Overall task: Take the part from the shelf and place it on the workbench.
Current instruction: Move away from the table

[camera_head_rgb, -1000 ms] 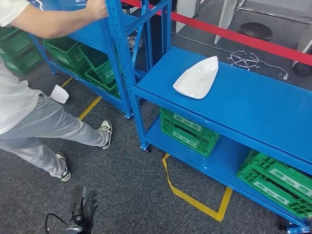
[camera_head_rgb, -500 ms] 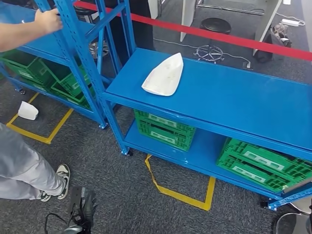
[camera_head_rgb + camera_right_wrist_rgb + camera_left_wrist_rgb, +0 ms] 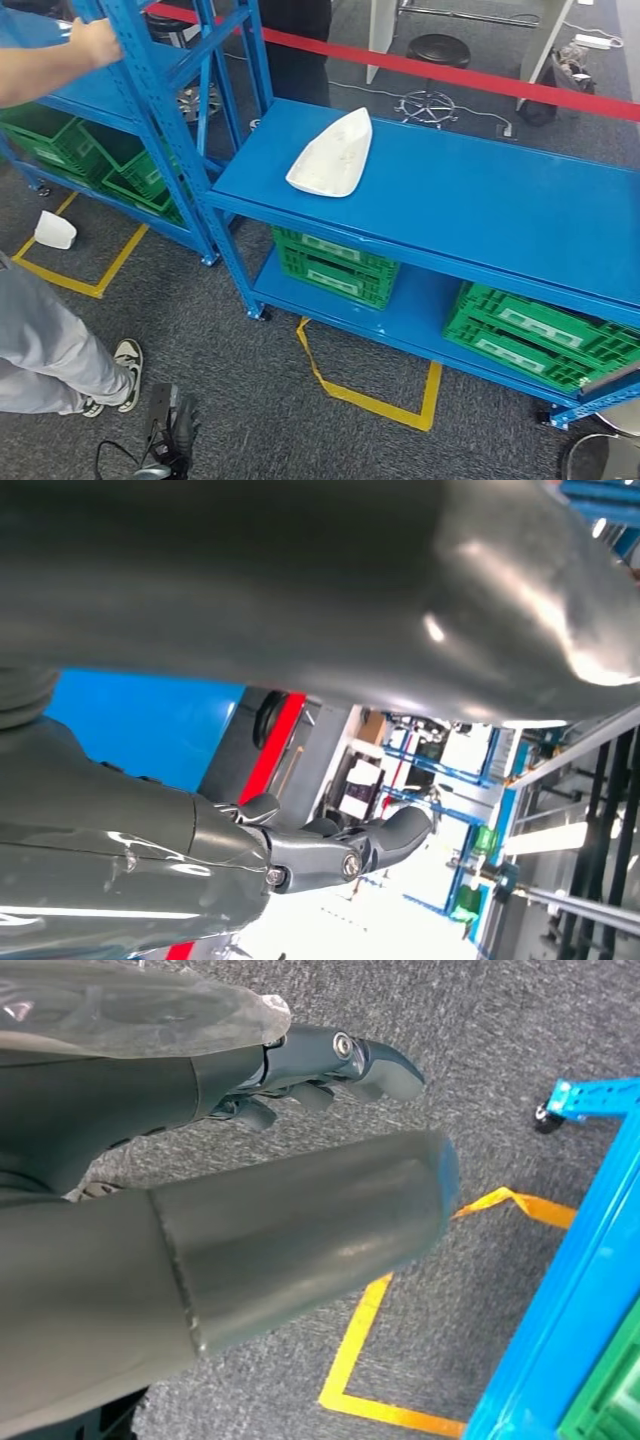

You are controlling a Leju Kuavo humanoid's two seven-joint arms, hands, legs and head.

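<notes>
One white part (image 3: pixel 332 153) lies flat on the upper deck of the blue shelf (image 3: pixel 483 215), near its left end and toward the rear edge, pointed tip toward the back, well apart from both arms. It reads as a thin moulded shell, shallowly dished: judged light and stiff, with a smooth face likely to slip under a flat press. The broad rounded edge nearest the shelf's front looks the best purchase, fingers under the rim and thumb on top. Left robot hand (image 3: pixel 317 1065) hangs over the carpet, fingers extended and apart, holding nothing. Right robot hand (image 3: pixel 332 848) likewise carries nothing, fingers loosely extended. A person's hand (image 3: pixel 94 42) grips the neighbouring rack's upright (image 3: pixel 155 120). Green crates (image 3: pixel 336 265) occupy the lower deck.
</notes>
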